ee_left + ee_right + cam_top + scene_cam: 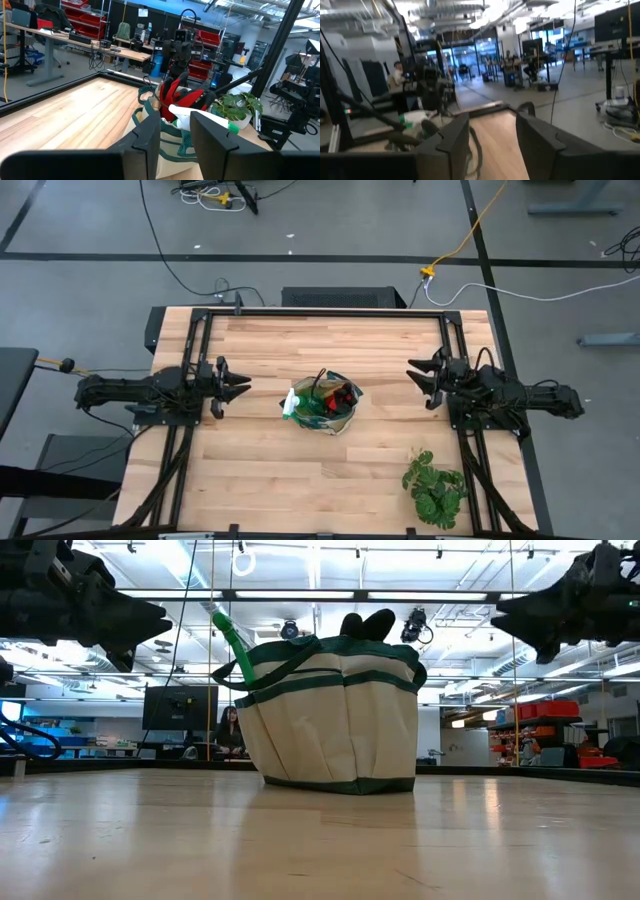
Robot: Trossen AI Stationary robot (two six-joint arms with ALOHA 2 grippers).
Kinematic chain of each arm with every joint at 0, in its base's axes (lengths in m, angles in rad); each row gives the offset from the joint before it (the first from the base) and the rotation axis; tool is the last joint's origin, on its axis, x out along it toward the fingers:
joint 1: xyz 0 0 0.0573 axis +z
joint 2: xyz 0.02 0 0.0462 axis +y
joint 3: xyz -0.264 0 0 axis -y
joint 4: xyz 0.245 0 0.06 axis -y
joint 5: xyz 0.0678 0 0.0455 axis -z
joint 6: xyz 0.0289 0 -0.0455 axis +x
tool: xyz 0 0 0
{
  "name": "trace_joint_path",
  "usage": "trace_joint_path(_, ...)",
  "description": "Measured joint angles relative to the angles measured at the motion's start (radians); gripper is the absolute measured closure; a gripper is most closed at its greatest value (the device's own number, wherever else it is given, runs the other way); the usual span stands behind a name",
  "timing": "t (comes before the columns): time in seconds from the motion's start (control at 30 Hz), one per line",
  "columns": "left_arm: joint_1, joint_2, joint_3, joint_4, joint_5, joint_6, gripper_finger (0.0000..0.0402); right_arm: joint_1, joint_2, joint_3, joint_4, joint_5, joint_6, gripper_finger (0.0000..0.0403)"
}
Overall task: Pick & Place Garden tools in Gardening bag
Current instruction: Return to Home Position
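Bag [343,421]: placed at tabletop [300,480] centre, tools [330,397] inside.
Left pincer [237,388]: parted, empty, toward left edge.
Right pincer [420,378]: parted, empty, toward right edge.

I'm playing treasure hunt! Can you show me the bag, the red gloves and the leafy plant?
gardening bag [335,730]: low view, on its tan front panel.
red gloves [172,97]: left wrist view, on red fabric poking from the bag.
leafy plant [436,492]: high view, on its leaves.

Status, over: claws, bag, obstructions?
Left claw open, empty. Right claw open, empty. Tan fabric gardening bag with green trim upright mid-table, tools inside. Leafy green plant off to the side, not blocking.
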Motion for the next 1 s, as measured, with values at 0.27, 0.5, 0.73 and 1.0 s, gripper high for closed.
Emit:
trace_joint_path(0.27, 0.0, 0.0, 0.0, 0.0, 0.0, 0.0, 0.0289, 0.0, 0.0, 0.0, -0.128, 0.002, 0.0, 0.024)
trace_joint_path(0.5, 0.0, 0.0, 0.0, 0.0, 0.0, 0.0, 0.0289, 0.0, 0.013, -0.002, -0.149, -0.007, -0.043, 0.024)
trace_joint_path(0.73, 0.0, 0.0, 0.0, 0.0, 0.0, 0.0, 0.0289, 0.0, 0.013, -0.002, -0.149, -0.008, -0.051, 0.024)
trace_joint_path(1.0, 0.0, 0.0, 0.0, 0.0, 0.0, 0.0, 0.029, 0.0, 0.013, -0.002, -0.149, -0.008, -0.051, 0.024)
